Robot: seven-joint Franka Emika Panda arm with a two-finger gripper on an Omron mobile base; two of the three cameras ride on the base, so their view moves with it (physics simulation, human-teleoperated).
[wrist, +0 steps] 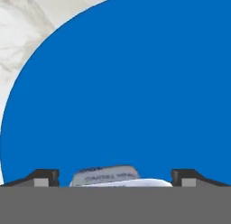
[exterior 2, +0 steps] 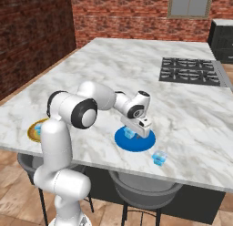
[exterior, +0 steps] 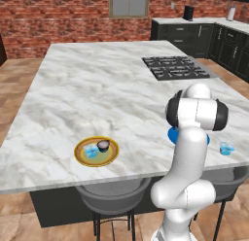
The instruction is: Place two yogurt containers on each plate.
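My gripper [wrist: 115, 178] hangs low over the bright blue plate [wrist: 126, 92], its fingertips [wrist: 45, 178] spread wide and open. A pale blue yogurt container [wrist: 106, 175] sits between them on the plate, untouched on either side. From the right base the same container [exterior 2: 129, 133] rests on the blue plate [exterior 2: 141, 144] under the gripper [exterior 2: 138, 130]. Another pale blue container [exterior 2: 159, 157] stands loose on the counter by the front edge. The yellow-rimmed plate [exterior: 78, 152] holds a pale blue container [exterior: 91, 150] and a dark one [exterior: 102, 146].
The marble island [exterior: 97, 89] has a black cooktop [exterior: 175, 67] at its far right. Grey stools [exterior: 113, 196] tuck under the near edge. Dark cabinets [exterior: 194, 33] line the back wall. The loose container [exterior: 226, 148] is close to the counter's front edge.
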